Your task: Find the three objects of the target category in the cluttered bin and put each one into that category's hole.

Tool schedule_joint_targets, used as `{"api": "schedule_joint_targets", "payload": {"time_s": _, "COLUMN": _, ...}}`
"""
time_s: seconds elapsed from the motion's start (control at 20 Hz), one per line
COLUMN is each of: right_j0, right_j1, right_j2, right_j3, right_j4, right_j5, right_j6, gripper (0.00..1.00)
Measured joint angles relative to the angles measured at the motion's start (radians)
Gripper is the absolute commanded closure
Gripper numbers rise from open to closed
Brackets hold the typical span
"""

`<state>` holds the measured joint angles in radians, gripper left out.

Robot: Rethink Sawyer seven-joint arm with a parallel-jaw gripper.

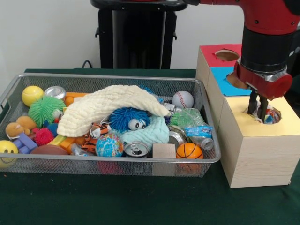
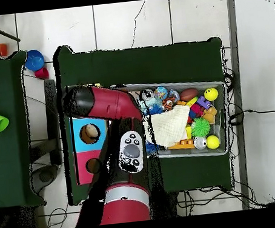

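The wire mesh bin is full of toys, cans and cloths; it also shows in the overhead view. My gripper hangs straight down over the yellow-surround hole of the large pale wooden box, with its tips at the hole's mouth. It is shut on a confetti cloth, which shows white, red and blue inside the hole. I see no other confetti cloth in the bin. In the overhead view my arm covers the gripper and the yellow hole.
A pale-yellow waffle cloth and a mint-green cloth lie over the bin's middle. The red-surround hole and the blue surround lie behind the yellow one. The blue hole and red hole show beside my arm.
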<state>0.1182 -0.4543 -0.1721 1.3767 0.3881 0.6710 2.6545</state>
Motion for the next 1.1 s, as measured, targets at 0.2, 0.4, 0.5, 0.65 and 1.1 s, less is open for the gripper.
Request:
{"api": "schedule_joint_targets", "payload": {"time_s": 0.2, "right_j0": -0.013, "right_j1": -0.016, "right_j2": 0.001, "right_j3": 0.003, "right_j4": -0.012, "right_j5": 0.025, "right_j6": 0.0, "gripper": 0.0}}
{"api": "schedule_joint_targets", "payload": {"time_s": 0.4, "right_j0": -0.028, "right_j1": -0.025, "right_j2": 0.0, "right_j3": 0.004, "right_j4": -0.015, "right_j5": 0.051, "right_j6": 0.0, "gripper": 0.0}}
{"api": "schedule_joint_targets", "payload": {"time_s": 0.5, "right_j0": -0.04, "right_j1": -0.035, "right_j2": 0.0, "right_j3": 0.004, "right_j4": -0.021, "right_j5": 0.059, "right_j6": 0.0, "gripper": 0.0}}
{"api": "schedule_joint_targets", "payload": {"time_s": 0.65, "right_j0": -0.06, "right_j1": -0.049, "right_j2": -0.005, "right_j3": 0.004, "right_j4": -0.036, "right_j5": 0.065, "right_j6": 0.0, "gripper": 0.0}}
{"api": "schedule_joint_targets", "payload": {"time_s": 1.1, "right_j0": -0.096, "right_j1": -0.079, "right_j2": -0.039, "right_j3": 0.003, "right_j4": -0.142, "right_j5": 0.122, "right_j6": 0.0, "gripper": 0.0}}
